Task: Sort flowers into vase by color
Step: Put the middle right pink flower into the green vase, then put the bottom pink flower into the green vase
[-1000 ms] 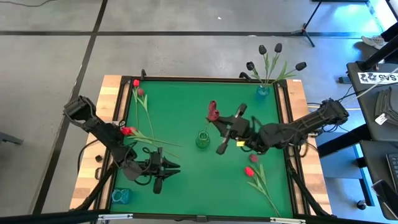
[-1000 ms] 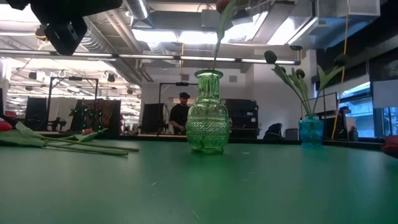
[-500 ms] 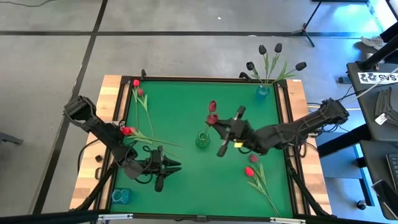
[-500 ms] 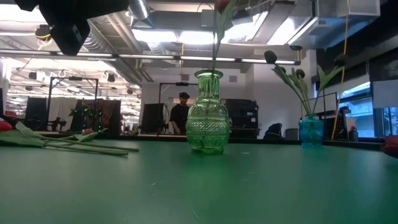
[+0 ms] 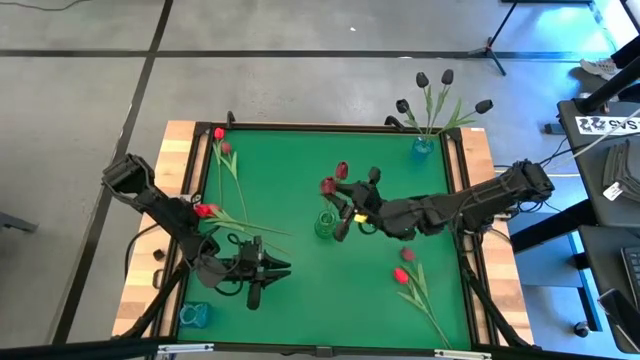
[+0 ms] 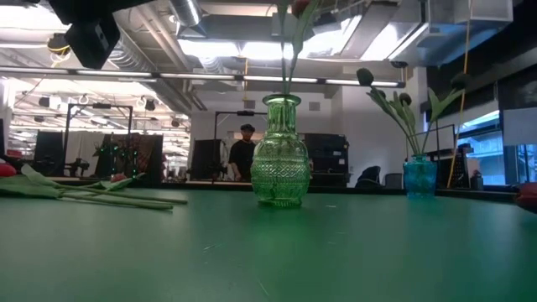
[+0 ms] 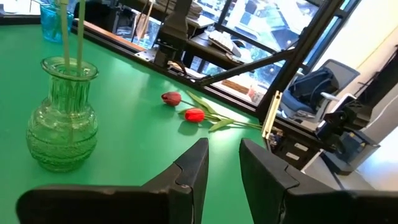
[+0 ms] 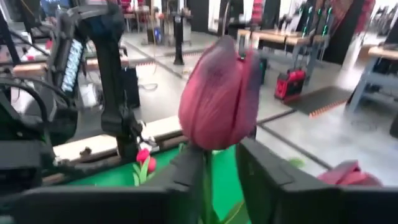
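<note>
My right gripper (image 5: pixel 338 212) is just right of the green glass vase (image 5: pixel 325 224) at the table's middle, opening around a pink-red tulip (image 5: pixel 327 186). A second pink-red tulip (image 5: pixel 342 170) stands in the same vase. Both stems (image 6: pixel 288 80) run down into the vase's neck. My left gripper (image 5: pixel 283 266) is part open and empty, near the front left. Black tulips (image 5: pixel 432 92) stand in a blue vase (image 5: pixel 422 147) at the far right. Red tulips lie on the mat at the left (image 5: pixel 205 210) and the near right (image 5: pixel 400 275). My right gripper has the tulip's stem (image 8: pixel 207 177) loose between its two fingers, a little below the head (image 8: pixel 217 99). The fingers come level from the table's right and lie across the upright stem. The head stands above the fingers and the stem's lower end is in the green vase.
Another small blue vase (image 5: pixel 195 315) stands at the front left corner. Two more red tulips (image 5: pixel 219 135) lie along the far left edge. A person (image 6: pixel 243 155) stands in the room behind the table. Bare green mat lies in front of the green vase.
My right gripper has gone toward the table's left edge, closer to the green vase, carrying the tulip. The tulip's head now stands apart from, and left of, the head of the other tulip in the vase.
</note>
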Tool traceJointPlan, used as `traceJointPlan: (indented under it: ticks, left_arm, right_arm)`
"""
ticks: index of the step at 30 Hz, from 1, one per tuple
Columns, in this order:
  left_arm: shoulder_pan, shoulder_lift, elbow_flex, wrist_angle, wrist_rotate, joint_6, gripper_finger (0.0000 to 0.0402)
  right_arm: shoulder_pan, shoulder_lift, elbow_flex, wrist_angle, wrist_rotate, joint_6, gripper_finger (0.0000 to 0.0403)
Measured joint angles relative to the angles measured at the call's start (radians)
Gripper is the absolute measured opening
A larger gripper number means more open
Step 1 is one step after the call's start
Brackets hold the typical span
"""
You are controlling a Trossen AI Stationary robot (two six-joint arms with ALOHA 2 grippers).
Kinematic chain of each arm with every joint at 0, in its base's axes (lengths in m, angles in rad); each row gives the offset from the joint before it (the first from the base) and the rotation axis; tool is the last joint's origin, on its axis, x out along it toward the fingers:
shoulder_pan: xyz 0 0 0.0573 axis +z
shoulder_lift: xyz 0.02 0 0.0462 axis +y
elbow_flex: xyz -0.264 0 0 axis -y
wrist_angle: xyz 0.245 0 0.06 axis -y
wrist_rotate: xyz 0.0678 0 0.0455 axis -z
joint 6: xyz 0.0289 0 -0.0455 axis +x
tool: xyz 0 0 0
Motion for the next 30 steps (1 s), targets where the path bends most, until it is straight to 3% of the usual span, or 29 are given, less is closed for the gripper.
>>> traceJointPlan:
  ticks: [6, 9, 15, 20, 23, 30]
  left_arm:
    - [-0.001, 0.0, 0.0, 0.019, 0.0, 0.003, 0.0088]
    - [-0.001, 0.0, 0.0, 0.022, 0.0, 0.004, 0.0088]
    - [0.005, 0.0, 0.0, 0.042, 0.0, 0.014, 0.0088]
    - [0.009, 0.0, 0.0, 0.069, -0.001, 0.05, 0.0088]
    - [0.009, 0.0, 0.0, 0.103, -0.001, 0.078, 0.0088]
    - [0.003, 0.0, 0.0, 0.127, -0.001, 0.091, 0.0088]
  right_arm:
    - [-0.049, 0.0, 0.0, -0.141, -0.16, 0.151, 0.019]
    - [-0.062, 0.0, 0.002, -0.219, -0.206, 0.207, 0.022]
    - [-0.059, -0.002, 0.081, -0.534, -0.201, 0.308, 0.0229]
    - [-0.031, -0.002, 0.123, -0.68, -0.324, 0.377, 0.0229]
    - [0.007, -0.002, 0.133, -0.747, -0.389, 0.432, 0.0229]
    - [0.157, -0.002, 0.134, -0.964, -0.374, 0.639, 0.023]
